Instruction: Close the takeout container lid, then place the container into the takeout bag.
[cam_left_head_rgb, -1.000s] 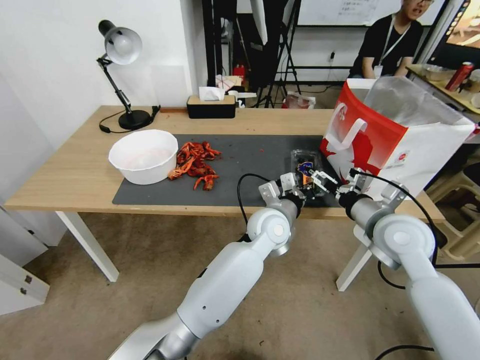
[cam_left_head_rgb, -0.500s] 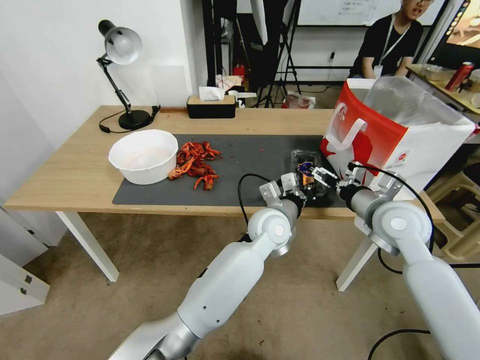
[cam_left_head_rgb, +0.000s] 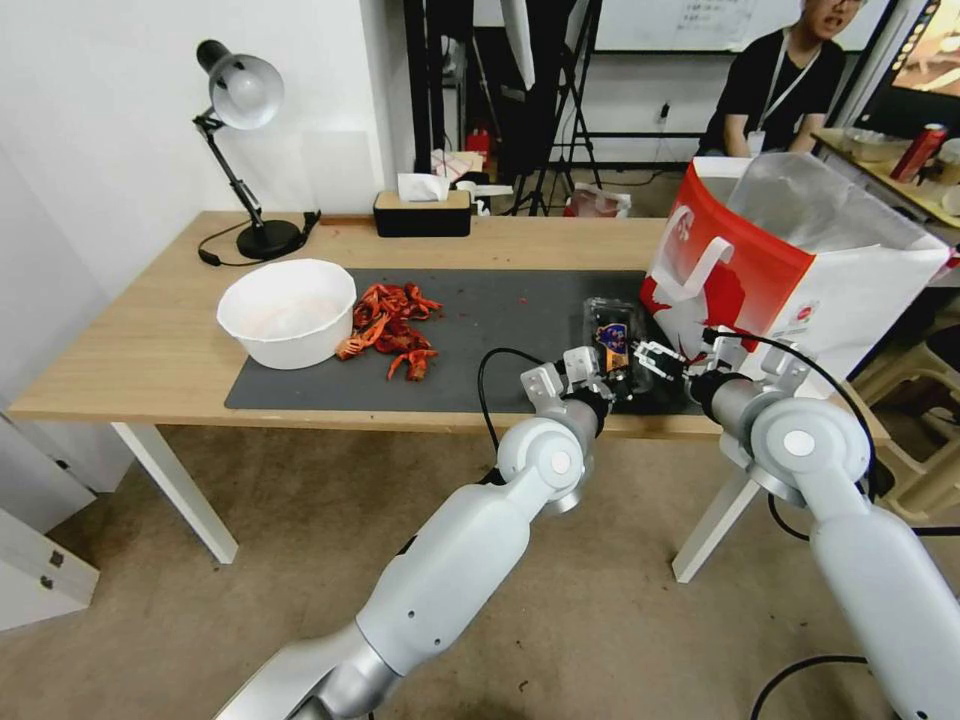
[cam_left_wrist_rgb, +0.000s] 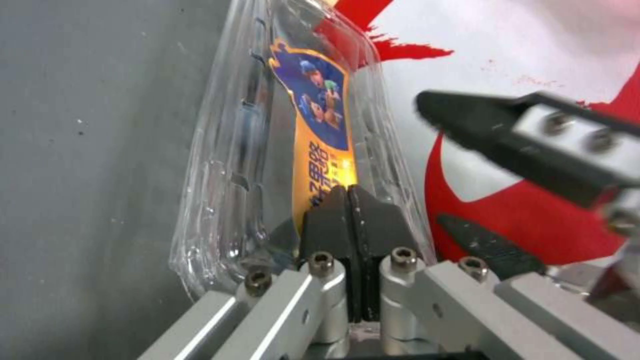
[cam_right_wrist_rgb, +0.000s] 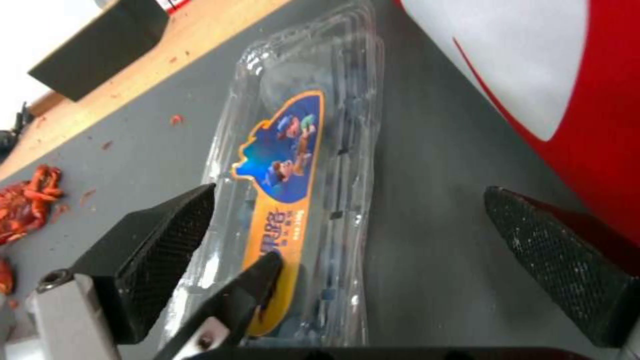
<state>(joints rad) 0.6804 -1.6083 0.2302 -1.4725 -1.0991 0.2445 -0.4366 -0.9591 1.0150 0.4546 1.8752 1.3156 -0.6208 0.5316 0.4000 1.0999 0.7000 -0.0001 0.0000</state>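
Note:
The takeout container lies flat on the dark mat, close beside the takeout bag. Its clear lid is down over the box and carries an orange and blue label. My left gripper is shut, its joined fingertips pressing on the label's near end; it sits at the container's near edge. My right gripper is open, one finger beside the container and the other toward the bag's red side. In the head view the right gripper hovers between container and bag.
A white bowl and a heap of red crayfish shells occupy the mat's left part. A desk lamp and a tissue box stand at the table's back. The bag rises tall at the table's right end.
My right gripper has shifted slightly right, off the container and nearer the bag. The lid's label now shows flatter and plainer. My left gripper has stayed put.

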